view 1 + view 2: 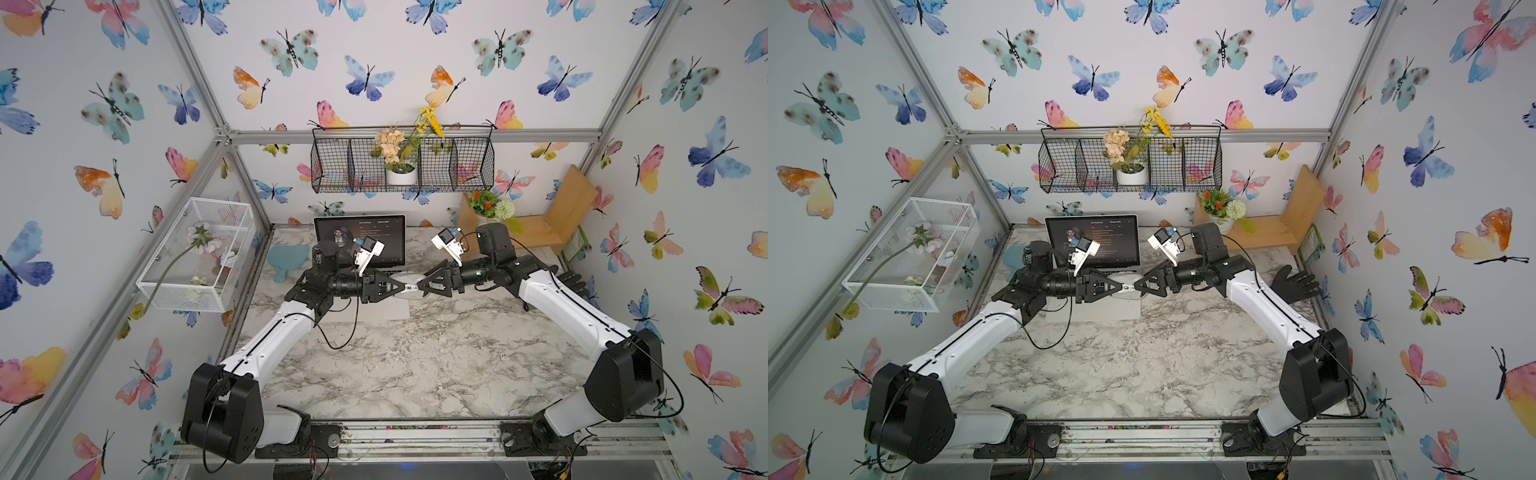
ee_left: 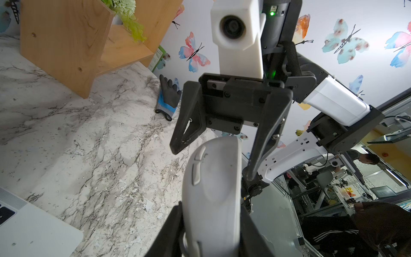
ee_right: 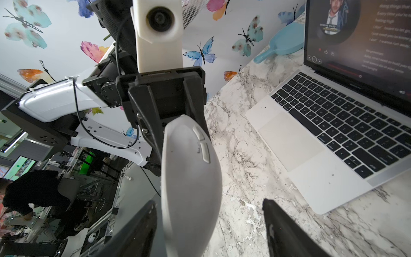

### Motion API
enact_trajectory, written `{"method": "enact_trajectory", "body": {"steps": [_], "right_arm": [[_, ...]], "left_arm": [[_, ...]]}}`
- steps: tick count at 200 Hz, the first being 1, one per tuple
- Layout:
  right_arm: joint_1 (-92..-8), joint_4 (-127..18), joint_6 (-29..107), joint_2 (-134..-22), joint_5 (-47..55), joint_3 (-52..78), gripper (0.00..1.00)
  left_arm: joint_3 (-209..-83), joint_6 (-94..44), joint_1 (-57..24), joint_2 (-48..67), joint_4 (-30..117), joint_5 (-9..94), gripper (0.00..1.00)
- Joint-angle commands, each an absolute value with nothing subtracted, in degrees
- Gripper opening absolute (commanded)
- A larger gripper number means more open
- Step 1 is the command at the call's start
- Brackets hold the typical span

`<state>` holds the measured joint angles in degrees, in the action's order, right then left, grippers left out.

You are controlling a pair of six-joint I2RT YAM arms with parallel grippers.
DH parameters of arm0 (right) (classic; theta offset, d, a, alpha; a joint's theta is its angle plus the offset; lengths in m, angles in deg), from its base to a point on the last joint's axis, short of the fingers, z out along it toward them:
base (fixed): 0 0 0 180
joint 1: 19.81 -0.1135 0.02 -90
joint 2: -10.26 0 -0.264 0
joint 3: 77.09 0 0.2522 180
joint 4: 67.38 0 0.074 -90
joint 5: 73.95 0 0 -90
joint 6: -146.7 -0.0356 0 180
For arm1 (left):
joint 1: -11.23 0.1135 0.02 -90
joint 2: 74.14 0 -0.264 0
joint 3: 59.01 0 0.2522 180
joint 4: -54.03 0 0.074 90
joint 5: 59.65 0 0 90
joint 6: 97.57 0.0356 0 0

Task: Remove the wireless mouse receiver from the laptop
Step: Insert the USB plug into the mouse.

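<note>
Grey mouse (image 2: 213,189) fills both wrist views, clamped at one end by the left gripper (image 1: 402,286). Right gripper (image 1: 424,287) faces it, jaws spread wide either side of the other end. Laptop (image 3: 289,138) sits open at the back of the marble table (image 1: 415,365), just behind them. Wireless mouse receiver: too small to spot.

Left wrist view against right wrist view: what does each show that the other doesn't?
Only left wrist: a glove, a wooden shelf, and the right gripper seen whole, jaws open around the mouse tip. Only right wrist: the laptop keyboard and lit screen, a blue scoop, and the left gripper seen whole, shut on the mouse. Both: the mouse, the marble table, part of the laptop. Neither shows the receiver.
</note>
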<state>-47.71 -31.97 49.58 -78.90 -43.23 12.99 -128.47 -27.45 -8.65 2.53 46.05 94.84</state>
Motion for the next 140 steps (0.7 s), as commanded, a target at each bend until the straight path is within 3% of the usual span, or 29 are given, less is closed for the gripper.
{"method": "enact_trajectory", "body": {"steps": [1,54,88,98,121,140], "right_arm": [[-48.02,-31.85,49.0,-79.39,-39.45,14.81,0.67],[-48.03,-34.55,45.94,-78.42,-39.76,13.76,0.27],[-48.11,-34.68,45.52,-77.54,-40.5,13.67,0.21],[-48.1,-35.1,44.94,-77.3,-40.97,13.58,0.24],[-48.05,-36.56,42.71,-76.6,-41.14,13.39,0.57],[-47.29,-39.11,38.88,-74.96,-41.57,12.99,0.72]], "left_arm": [[-129.61,-27.61,-8.55,2.07,47.65,97.06,0.0],[-129.22,-26.7,-8.55,1.58,47.5,96.67,0.0],[-129.1,-26.35,-8.54,1.34,48.15,96.54,0.0],[-129.06,-26.33,-8.55,1.32,48.22,96.48,0.0],[-128.91,-26.29,-8.55,1.21,48.26,96.33,0.0],[-128.04,-26.2,-8.55,0.31,49.94,95.78,0.0]]}}
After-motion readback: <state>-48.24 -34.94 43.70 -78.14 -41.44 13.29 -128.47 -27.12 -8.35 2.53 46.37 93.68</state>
